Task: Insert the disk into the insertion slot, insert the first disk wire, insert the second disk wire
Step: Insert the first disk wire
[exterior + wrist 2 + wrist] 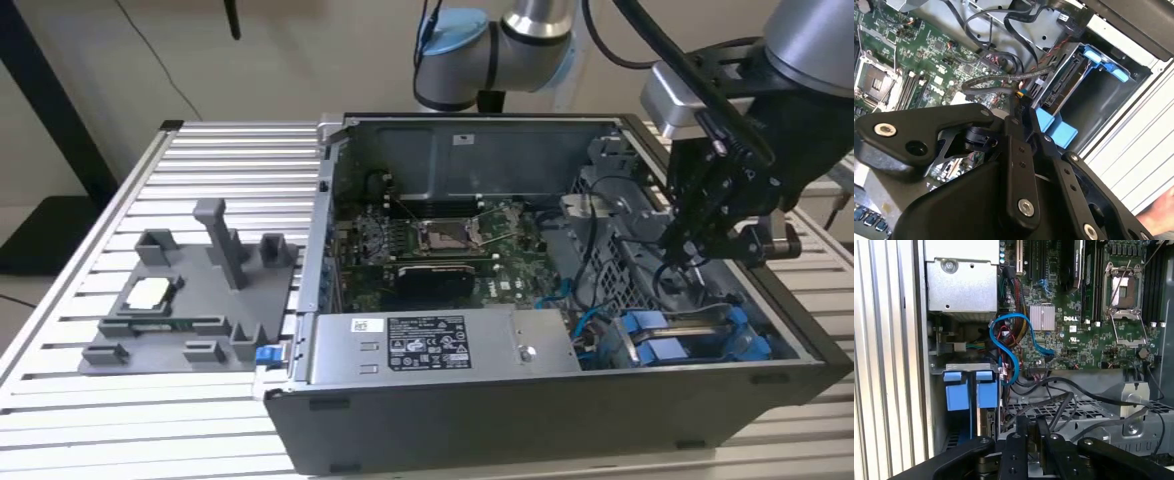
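Note:
The disk (683, 336), held in its bright blue carrier, sits inside the insertion slot (747, 330) at the near corner of the open computer case, on the exterior view's right. In the second wrist view the disk (1063, 82) shows its connector edge. My gripper (678, 262) hangs inside the case just above and behind the disk. Its fingers (1015, 131) are pressed together on the black plug of a disk wire (999, 81), a short way from the disk's connector edge. The first wrist view shows the gripper (1032, 432) beside the blue carrier tabs (968, 390).
A motherboard (441, 245) covers the case floor and a silver power supply box (441, 345) lies along the front. A loose blue cable (1004, 340) and black cables (1074, 395) cross near the drive cage. A grey fixture (187, 300) stands on the slatted table at the exterior view's left.

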Motion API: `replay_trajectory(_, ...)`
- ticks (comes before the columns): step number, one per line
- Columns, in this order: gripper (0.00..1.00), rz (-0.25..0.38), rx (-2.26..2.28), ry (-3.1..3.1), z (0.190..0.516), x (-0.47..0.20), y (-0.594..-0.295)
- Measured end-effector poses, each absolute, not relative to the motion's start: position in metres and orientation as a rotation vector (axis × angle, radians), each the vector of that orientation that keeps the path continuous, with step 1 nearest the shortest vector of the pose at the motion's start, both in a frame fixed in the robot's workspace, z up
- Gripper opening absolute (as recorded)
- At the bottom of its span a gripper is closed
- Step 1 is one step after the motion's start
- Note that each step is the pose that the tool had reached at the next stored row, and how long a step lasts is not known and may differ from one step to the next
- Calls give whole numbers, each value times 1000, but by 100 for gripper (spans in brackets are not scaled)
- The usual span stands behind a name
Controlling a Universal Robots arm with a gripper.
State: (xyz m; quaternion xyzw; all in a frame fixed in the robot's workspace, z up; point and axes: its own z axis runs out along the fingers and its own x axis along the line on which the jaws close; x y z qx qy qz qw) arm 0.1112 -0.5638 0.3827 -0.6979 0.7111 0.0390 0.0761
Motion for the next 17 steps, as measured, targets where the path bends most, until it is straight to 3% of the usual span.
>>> replay_trajectory(5, 19, 67, -2118, 2156, 381, 122, -564)
replay_trajectory(17, 19, 11, -2149, 2184, 379, 140, -567)
